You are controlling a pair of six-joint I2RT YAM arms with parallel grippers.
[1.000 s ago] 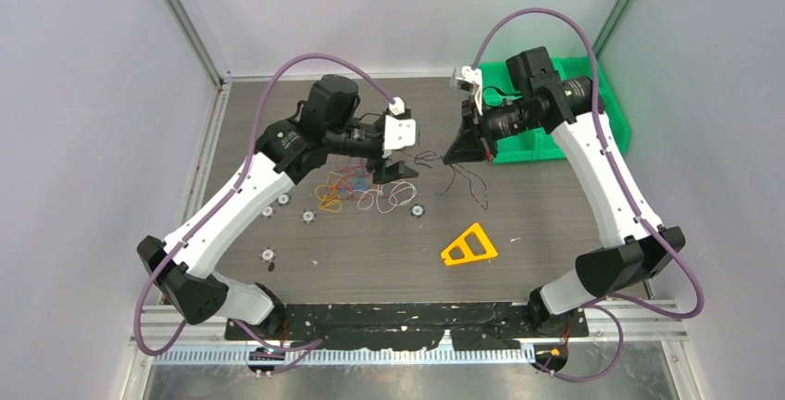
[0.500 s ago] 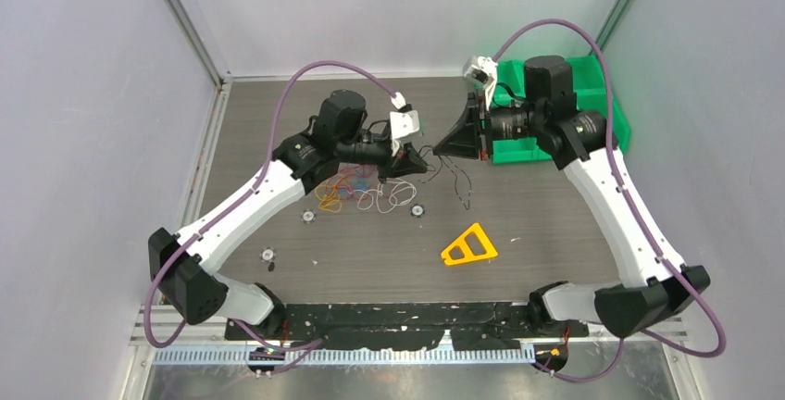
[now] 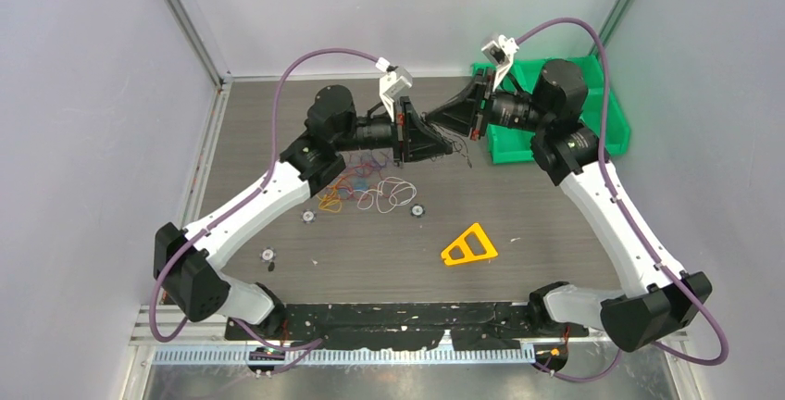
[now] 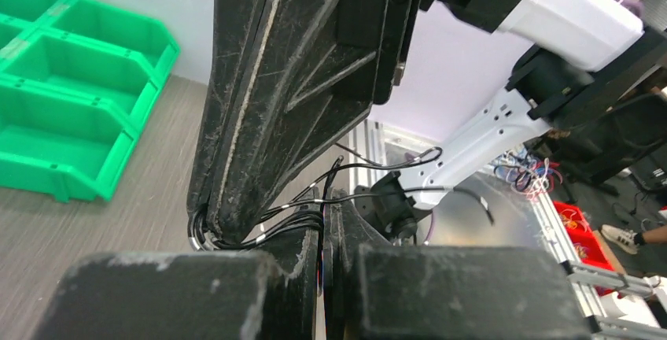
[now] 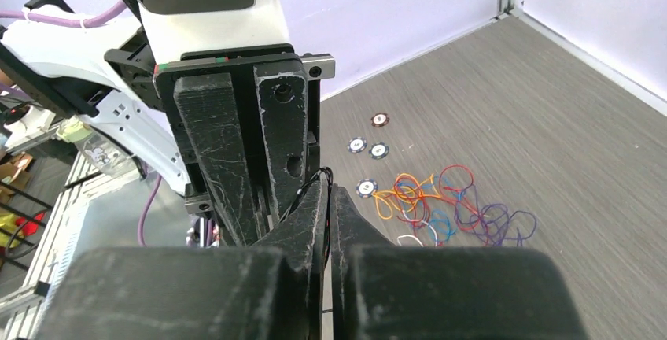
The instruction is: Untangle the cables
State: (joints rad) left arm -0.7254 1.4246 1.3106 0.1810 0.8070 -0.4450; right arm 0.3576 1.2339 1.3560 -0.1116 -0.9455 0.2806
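Observation:
Both grippers are raised over the back middle of the table, tips crossing. My left gripper [image 3: 450, 147] [image 4: 325, 208] is shut on a bundle of thin black cables [image 4: 277, 228]. My right gripper [image 3: 435, 122] [image 5: 327, 189] is shut on the same black cables [image 5: 320, 176]; the strands run from its tip into the left one. Short black ends [image 3: 467, 154] dangle below the tips. The other cables [image 3: 366, 185] [image 5: 440, 198], red, blue, orange, white and purple loops, lie in a loose heap on the table under the left arm.
Round poker chips [image 3: 417, 210] [image 5: 366, 188] lie around the heap. A yellow triangular piece [image 3: 469, 245] sits at the front middle. A green bin [image 3: 611, 115] [image 4: 71, 120] stands at the back right, behind the right arm.
The left gripper has shut on the black cables. Both arms have risen, the left swinging to the right and the right toward the back, lifting the black cables higher.

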